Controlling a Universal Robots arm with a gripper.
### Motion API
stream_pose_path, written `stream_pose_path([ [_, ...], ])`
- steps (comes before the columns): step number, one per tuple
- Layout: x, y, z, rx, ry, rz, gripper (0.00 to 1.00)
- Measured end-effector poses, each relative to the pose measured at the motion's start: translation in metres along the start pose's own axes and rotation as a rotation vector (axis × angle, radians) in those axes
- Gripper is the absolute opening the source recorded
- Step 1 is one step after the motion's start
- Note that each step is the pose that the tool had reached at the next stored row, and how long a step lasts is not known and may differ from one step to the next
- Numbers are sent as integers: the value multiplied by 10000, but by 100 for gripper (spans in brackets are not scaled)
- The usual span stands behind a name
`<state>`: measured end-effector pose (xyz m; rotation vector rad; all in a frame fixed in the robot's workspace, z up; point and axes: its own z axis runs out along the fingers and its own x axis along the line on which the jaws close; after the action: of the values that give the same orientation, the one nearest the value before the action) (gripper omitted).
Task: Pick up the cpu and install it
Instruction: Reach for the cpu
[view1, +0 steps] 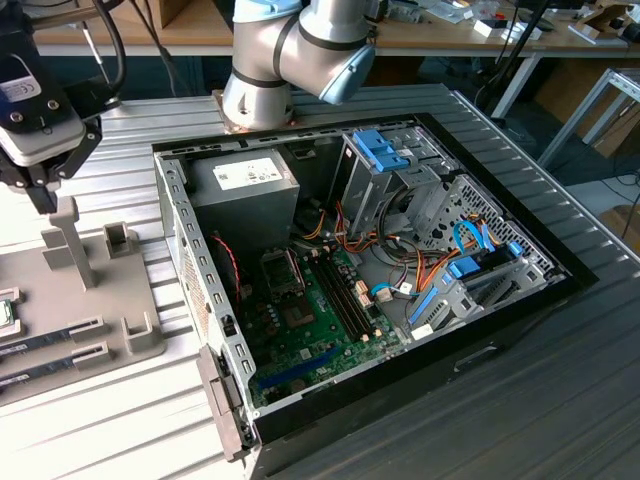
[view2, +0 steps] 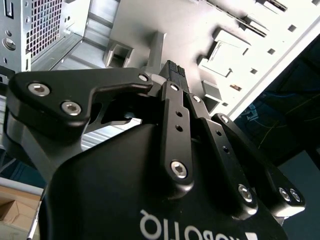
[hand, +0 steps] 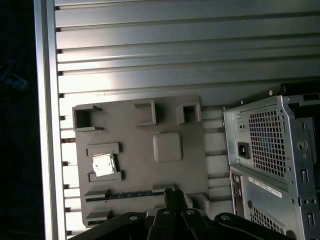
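Note:
The cpu (hand: 102, 165) is a small silvery square chip lying in a recess of the grey holder plate (hand: 185, 165). In the exterior view it sits at the far left edge (view1: 5, 313). My gripper (view1: 45, 195) hangs above the back of the holder plate (view1: 100, 290), off to one side of the cpu and well above it. Its fingers look shut with nothing between them, their tips together in both wrist views (hand: 173, 196) (view2: 175, 70). The open computer case (view1: 200, 330) lies on its side, with the empty processor socket (view1: 283, 268) on the green motherboard.
Two memory sticks (view1: 60, 330) lie in slots on the holder plate. Inside the case are a grey power-supply box (view1: 245, 185), drive cages with blue latches (view1: 385, 150) and orange cables. The arm's base (view1: 255, 95) stands behind the case on the ribbed metal table (view1: 120, 420).

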<state>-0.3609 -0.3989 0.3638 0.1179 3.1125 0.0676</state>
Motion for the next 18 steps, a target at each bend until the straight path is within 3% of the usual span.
stream_pose_path([
  [18,66,-6,32,0,0,0,11],
])
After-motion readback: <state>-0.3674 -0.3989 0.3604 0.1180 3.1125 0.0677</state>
